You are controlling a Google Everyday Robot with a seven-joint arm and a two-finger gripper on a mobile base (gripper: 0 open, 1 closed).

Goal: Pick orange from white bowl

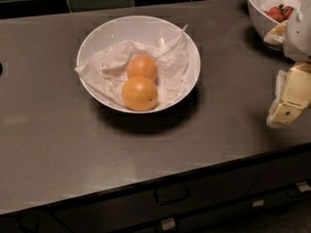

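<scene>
Camera view | rear orange point(142, 68) round, in white bowl point(104, 33) | claw point(287, 108) far right

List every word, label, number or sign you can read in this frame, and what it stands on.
No text can be read.
The drawer tags: pale patches, too small to read.
The hand, at the right edge over the counter: no lettering visible.
No print on the white bowl, its paper, the orange or the front orange.
</scene>
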